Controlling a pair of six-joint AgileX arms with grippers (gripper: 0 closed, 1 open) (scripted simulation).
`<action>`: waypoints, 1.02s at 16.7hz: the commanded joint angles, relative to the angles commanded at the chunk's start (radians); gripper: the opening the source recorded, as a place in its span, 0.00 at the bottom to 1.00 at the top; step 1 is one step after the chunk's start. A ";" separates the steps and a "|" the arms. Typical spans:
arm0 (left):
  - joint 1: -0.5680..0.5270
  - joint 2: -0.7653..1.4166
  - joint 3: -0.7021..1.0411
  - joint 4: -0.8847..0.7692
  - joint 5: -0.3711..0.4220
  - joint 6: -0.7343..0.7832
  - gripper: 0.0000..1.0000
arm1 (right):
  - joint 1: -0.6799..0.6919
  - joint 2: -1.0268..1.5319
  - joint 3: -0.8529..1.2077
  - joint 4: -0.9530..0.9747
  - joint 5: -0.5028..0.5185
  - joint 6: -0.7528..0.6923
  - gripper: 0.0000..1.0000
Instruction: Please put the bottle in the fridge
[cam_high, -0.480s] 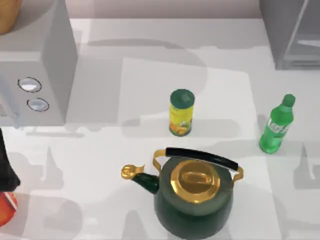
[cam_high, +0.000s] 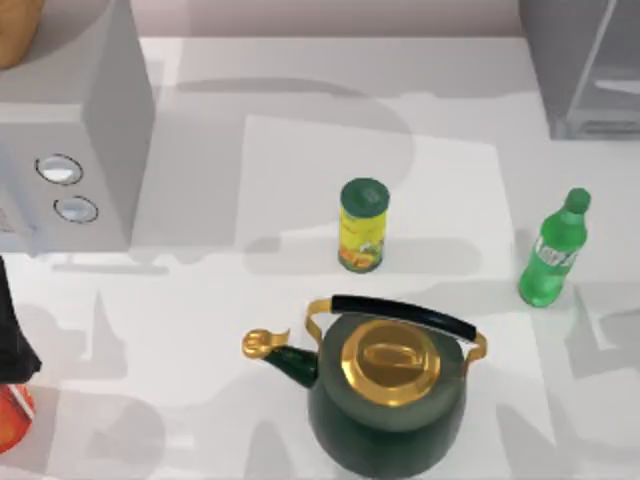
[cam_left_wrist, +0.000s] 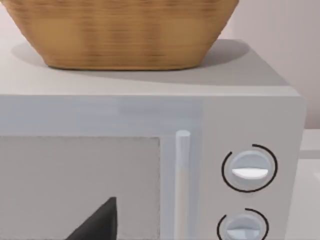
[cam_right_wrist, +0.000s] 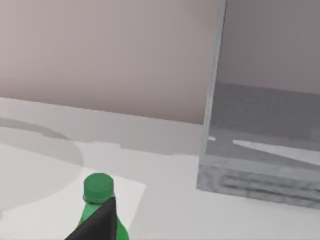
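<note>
The small see-through green plastic bottle (cam_high: 553, 255) stands where it did, right of the yellow can (cam_high: 362, 226). Only the shadows near it moved. I cannot tell how either pincer is set.

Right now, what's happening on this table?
Nothing is held yet. The green bottle stands upright at the table's right side, in front of the grey fridge in the far right corner. The right wrist view looks over the bottle's cap toward the fridge, so that arm seems to be lining up on it. The left wrist view faces the microwave with a basket on top.
</note>
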 joint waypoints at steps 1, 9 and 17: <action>0.000 0.000 0.000 0.000 0.000 0.000 1.00 | 0.000 0.073 0.027 0.013 -0.046 -0.015 1.00; 0.000 0.000 0.000 0.000 0.000 0.000 1.00 | -0.027 0.781 0.226 0.157 -0.397 -0.219 1.00; 0.000 0.000 0.000 0.000 0.000 0.000 1.00 | -0.084 1.200 0.292 0.278 -0.541 -0.420 1.00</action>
